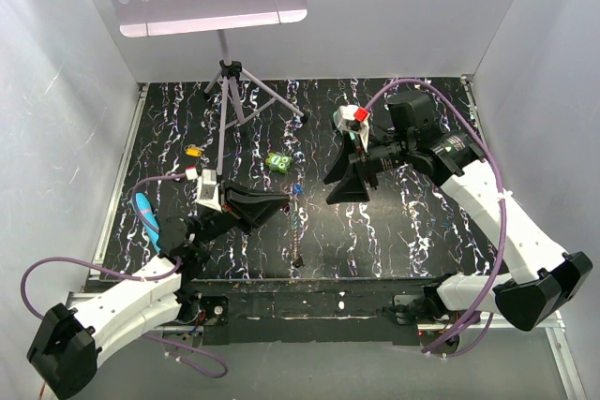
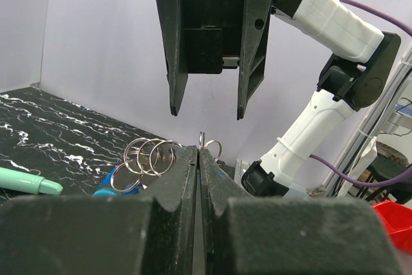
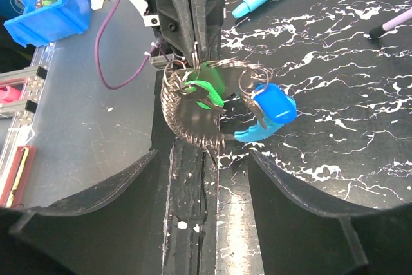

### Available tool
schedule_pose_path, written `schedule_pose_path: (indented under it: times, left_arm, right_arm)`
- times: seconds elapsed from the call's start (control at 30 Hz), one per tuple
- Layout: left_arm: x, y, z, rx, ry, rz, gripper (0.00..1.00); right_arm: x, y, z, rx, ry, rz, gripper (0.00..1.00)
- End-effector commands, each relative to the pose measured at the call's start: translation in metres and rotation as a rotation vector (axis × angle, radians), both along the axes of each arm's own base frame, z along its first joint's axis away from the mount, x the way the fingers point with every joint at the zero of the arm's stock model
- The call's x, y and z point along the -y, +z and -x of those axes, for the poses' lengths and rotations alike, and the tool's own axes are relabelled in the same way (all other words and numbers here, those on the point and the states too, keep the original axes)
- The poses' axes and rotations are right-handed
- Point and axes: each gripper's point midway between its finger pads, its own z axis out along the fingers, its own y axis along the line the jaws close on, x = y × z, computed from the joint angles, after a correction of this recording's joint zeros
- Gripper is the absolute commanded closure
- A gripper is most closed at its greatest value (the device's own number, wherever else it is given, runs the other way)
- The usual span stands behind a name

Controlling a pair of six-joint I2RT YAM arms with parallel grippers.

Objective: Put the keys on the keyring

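Grey metal loops and a blue plastic clasp make up the keyring (image 1: pixel 297 227), which dangles from the tip of the left gripper (image 1: pixel 279 205) over the black marbled table (image 1: pixel 422 241) in the overhead view. The right gripper (image 1: pixel 349 192) hovers just right of the keyring and a little beyond it. The yellow-orange key (image 1: pixel 193 150) lies on the table well apart from the keyring, off to its far left, and a square bright-green object (image 1: pixel 277 163) sits nearer, just beyond the keyring. From the left wrist, the left pincer's jaws are pressed together on a loop of the keyring, and the right pincer hangs directly above the keyring, jaws parted wide and holding nothing. From the right wrist, the light green key (image 3: pixel 205 91) sits among the keyring's loops, near the blue clasp; whether it is truly threaded on cannot be told. The step in hand appears to be presenting the keyring for loading. The next move likely calls for the right arm to fetch the yellow-orange key and work it onto a loop.
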Motion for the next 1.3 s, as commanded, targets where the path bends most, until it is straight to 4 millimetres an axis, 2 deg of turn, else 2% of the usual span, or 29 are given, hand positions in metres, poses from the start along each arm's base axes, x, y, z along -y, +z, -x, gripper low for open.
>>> schedule_pose_path:
  times: [0.0, 0.23, 0.43, 0.53, 0.67, 0.93, 1.1, 1.27]
  left_arm:
    - [-0.004, 0.024, -0.004, 0.042, 0.054, 0.051, 1.0]
    - [-0.004, 0.021, -0.01, -0.002, 0.082, 0.049, 1.0]
    - [0.0, 0.021, -0.013, -0.011, 0.084, 0.039, 1.0]
    - [0.001, 0.019, -0.015, -0.02, 0.086, 0.028, 1.0]
    - [0.002, 0.021, -0.017, -0.017, 0.094, 0.019, 1.0]
    - [0.004, 0.021, -0.017, -0.019, 0.091, 0.011, 1.0]
    - [0.006, 0.021, -0.015, -0.017, 0.081, 0.004, 1.0]
    - [0.006, 0.022, -0.015, -0.013, 0.08, 0.007, 1.0]
  right_arm:
    - [0.001, 0.023, -0.011, -0.011, -0.02, -0.061, 0.35]
    - [0.016, 0.021, -0.028, -0.061, -0.078, -0.075, 0.35]
    - [0.038, 0.01, -0.042, -0.042, -0.146, -0.029, 0.35]
    - [0.044, 0.006, -0.039, -0.049, -0.138, -0.001, 0.36]
    - [0.041, 0.008, -0.029, -0.099, -0.076, -0.021, 0.39]
    - [0.034, 0.012, -0.022, -0.023, -0.045, -0.022, 0.41]
    - [0.024, 0.012, -0.022, 0.0, -0.023, -0.013, 0.41]
    - [0.015, 0.022, -0.028, -0.005, -0.038, -0.014, 0.41]
